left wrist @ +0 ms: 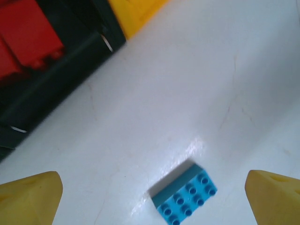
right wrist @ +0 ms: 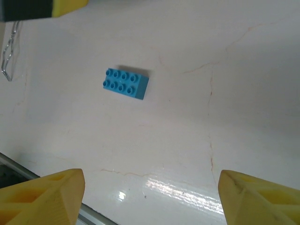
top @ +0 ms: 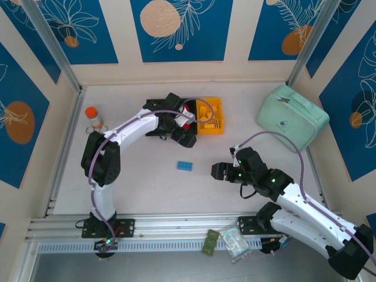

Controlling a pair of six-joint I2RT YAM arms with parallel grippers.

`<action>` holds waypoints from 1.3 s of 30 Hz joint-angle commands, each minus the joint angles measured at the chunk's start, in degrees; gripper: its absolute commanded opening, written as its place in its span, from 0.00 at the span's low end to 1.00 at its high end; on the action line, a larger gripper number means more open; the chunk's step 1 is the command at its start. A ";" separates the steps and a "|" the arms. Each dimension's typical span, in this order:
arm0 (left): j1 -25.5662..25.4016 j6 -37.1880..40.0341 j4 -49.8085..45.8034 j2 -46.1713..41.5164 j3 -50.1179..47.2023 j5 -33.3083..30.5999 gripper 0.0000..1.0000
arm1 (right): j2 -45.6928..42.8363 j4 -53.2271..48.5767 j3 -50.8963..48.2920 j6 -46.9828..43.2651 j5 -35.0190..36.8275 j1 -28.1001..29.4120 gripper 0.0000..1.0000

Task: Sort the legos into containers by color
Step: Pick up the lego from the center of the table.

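Top external view takes in a pale cream surface (top: 147,188) boxed by cream walls (top: 123,35) carrying blue panels (top: 200,41) with white leaf drawings and orange discs, aluminium posts (top: 53,47) in the rear corners and a slotted rail (top: 176,223) along the near edge. A single blue lego (top: 185,165) lies studs up in the open middle, touching nothing. At rear centre the yellow container (top: 221,117) holds yellow bricks (top: 205,113); beside it a black container (left wrist: 61,79) holds red bricks (left wrist: 23,33). The left hand (top: 187,136) hangs just in front of those bins, fingers spread wide with nothing between them; the right hand (top: 220,171), right of the lego, is likewise open and empty. A mint-green case (top: 291,117) sits rear right, an orange-capped bottle (top: 93,117) rear left. Both wrist views show hairline cracks and glare on the surface
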 commanded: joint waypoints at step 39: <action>-10.74 30.63 5.56 4.60 -14.92 -10.08 0.63 | -4.82 -3.14 -4.10 5.19 3.37 2.60 0.75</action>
